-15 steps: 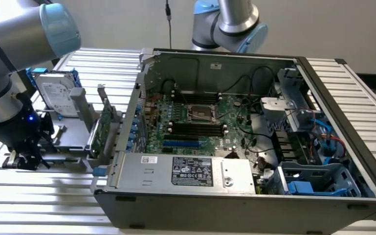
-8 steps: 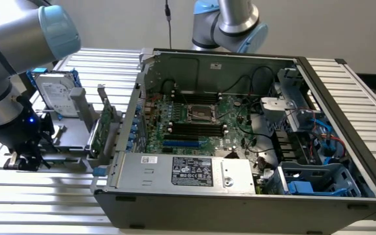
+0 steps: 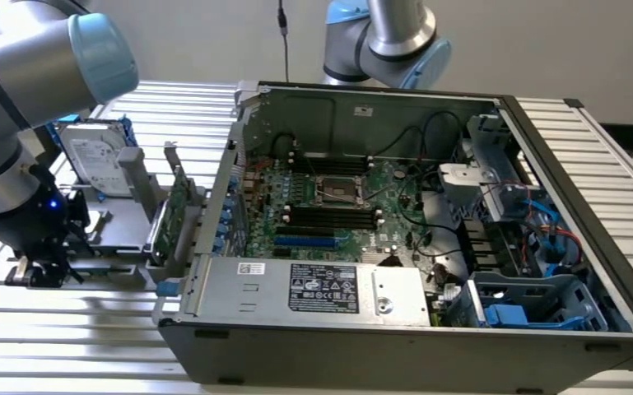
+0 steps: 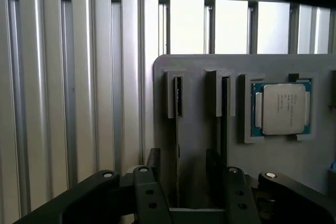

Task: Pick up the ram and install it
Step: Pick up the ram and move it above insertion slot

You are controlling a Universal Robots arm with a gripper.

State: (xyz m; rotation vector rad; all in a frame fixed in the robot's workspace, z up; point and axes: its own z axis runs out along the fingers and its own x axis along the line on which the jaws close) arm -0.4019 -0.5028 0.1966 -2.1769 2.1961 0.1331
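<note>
Fingers [image 4: 154, 160] spread either side of the ram [image 4: 178, 98] in its grey holder [image 4: 197, 129]; an off-centre squeeze could jam it.

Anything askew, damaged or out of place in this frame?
Nothing stands out. The processor sits square in its pocket on the grey holder, and the gripper hangs over the holder's slots with jaws apart. The open computer case looks intact.

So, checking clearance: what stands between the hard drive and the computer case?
The green expansion card, upright in the gray fixture, seen in the exterior view.
</note>
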